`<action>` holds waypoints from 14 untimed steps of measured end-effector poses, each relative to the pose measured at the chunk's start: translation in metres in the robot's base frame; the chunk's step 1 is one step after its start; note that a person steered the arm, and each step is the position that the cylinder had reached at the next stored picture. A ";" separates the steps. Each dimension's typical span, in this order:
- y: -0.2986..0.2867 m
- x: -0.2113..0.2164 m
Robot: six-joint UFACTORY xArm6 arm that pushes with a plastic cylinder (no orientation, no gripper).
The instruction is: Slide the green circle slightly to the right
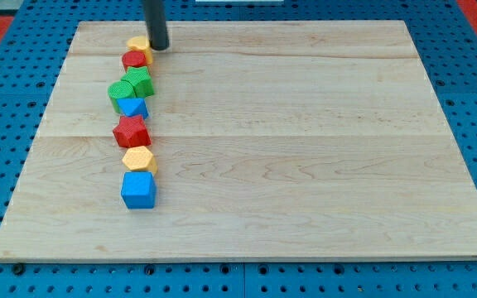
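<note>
Small, rigid, light-looking green circle block [120,90] needs a left-edge push; my tip [159,47] sits above-right; no claw visible.

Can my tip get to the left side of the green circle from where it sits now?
Probably yes. My tip sits at the view's top beside the yellow block. The green circle has bare board on its left, so swinging round the column's left side looks free.

My rod [154,21] runs off the top edge; it covers part of the far yellow block [137,43], shape unclear.
</note>
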State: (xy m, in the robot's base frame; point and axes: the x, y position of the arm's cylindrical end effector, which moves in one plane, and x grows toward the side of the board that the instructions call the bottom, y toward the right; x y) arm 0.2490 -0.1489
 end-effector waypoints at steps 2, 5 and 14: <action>-0.018 -0.057; -0.153 -0.003; -0.056 0.115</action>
State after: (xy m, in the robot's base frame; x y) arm 0.3638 -0.2049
